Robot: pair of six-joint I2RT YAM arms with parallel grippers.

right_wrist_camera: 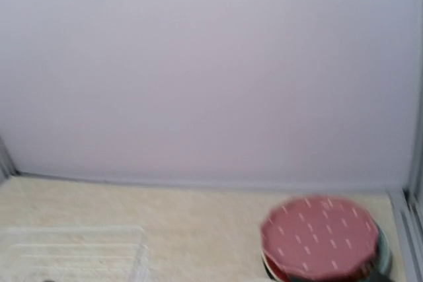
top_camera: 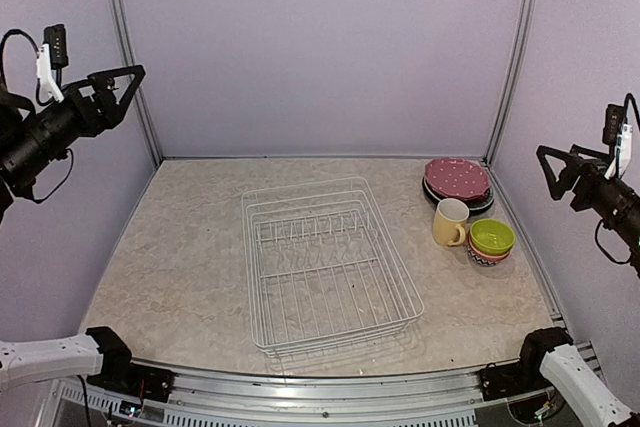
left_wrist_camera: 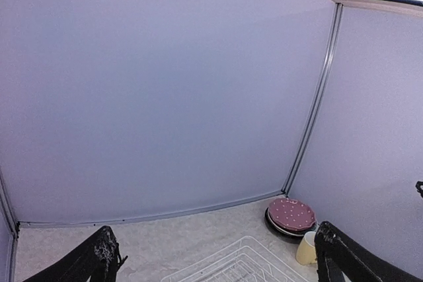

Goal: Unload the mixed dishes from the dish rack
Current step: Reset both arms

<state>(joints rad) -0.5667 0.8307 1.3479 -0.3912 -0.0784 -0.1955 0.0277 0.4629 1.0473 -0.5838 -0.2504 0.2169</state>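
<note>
While the rack [top_camera: 330, 265] lies flat on the table [top_camera: 170, 277], low down between the left gripper [top_camera: 125, 87] and the right gripper [top_camera: 556, 169], the mug [top_camera: 449, 222], the bowls [top_camera: 491, 239] and the plates [top_camera: 457, 180] all stand outside it, on the right gripper's side.

The mug stands upright just beside the rack's far right corner, with its handle toward the bowls. The bowls are stacked, lime green on top, just beside the mug and below and a little inward of the right gripper. The plates are stacked further back, the pink dotted one on top and a dark one beneath, below and ahead of that gripper.

The left gripper hangs high, well apart from the rack and far across from the mug, bowls and plates. Its fingers [left_wrist_camera: 99, 262] are spread wide with nothing between them.

The right gripper hangs high above the table's right edge with nothing in it. Its jaws are spread wide.
</note>
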